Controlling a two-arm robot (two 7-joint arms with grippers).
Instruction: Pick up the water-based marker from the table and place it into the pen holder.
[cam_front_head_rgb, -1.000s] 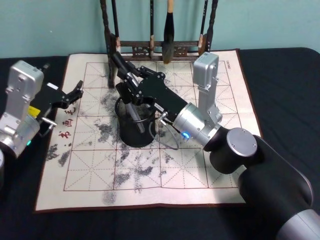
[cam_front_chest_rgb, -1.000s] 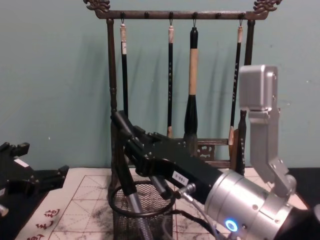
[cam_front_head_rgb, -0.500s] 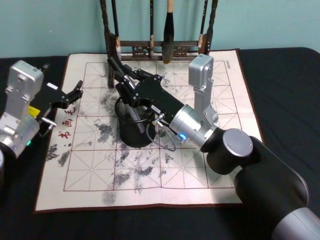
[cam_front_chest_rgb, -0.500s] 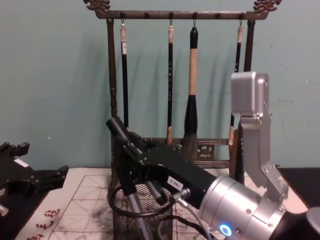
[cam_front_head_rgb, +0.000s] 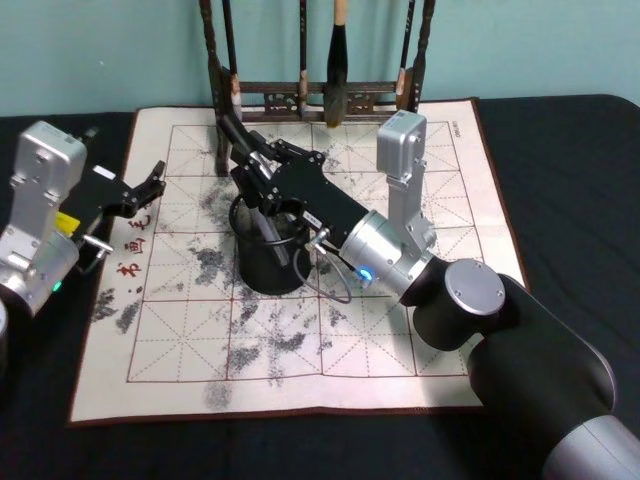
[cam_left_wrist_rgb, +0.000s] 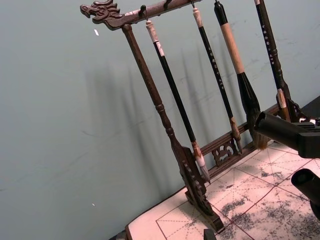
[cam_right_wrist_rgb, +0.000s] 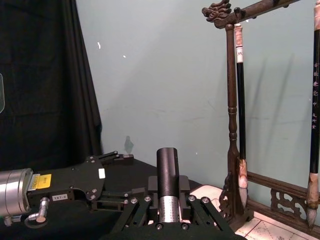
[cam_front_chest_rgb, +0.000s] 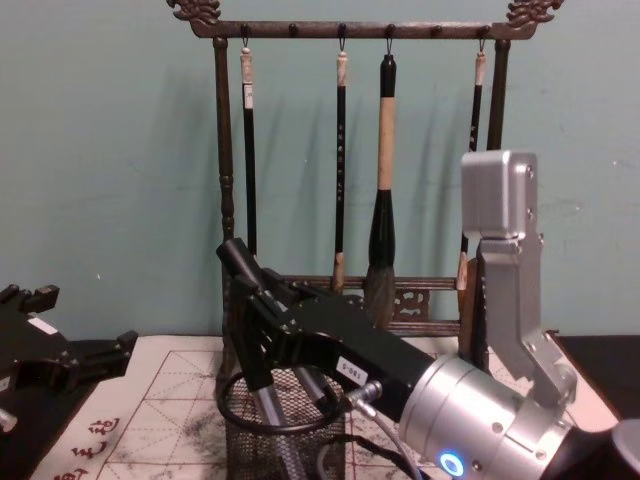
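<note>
Marker (cam_front_chest_rgb: 252, 330) (right hand (cam_front_chest_rgb: 262, 345)) in pen holder (cam_front_chest_rgb: 285, 440)

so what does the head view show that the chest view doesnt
Head view alone: the gridded calligraphy mat laid out from above, and the left gripper parked open at the mat's left edge. Chest view alone: the brush rack's carved top bar with the brushes hanging from its hooks. Both share: the right gripper over the pen holder, shut on the marker, whose lower end dips inside the cup, and the brush rack behind.
</note>
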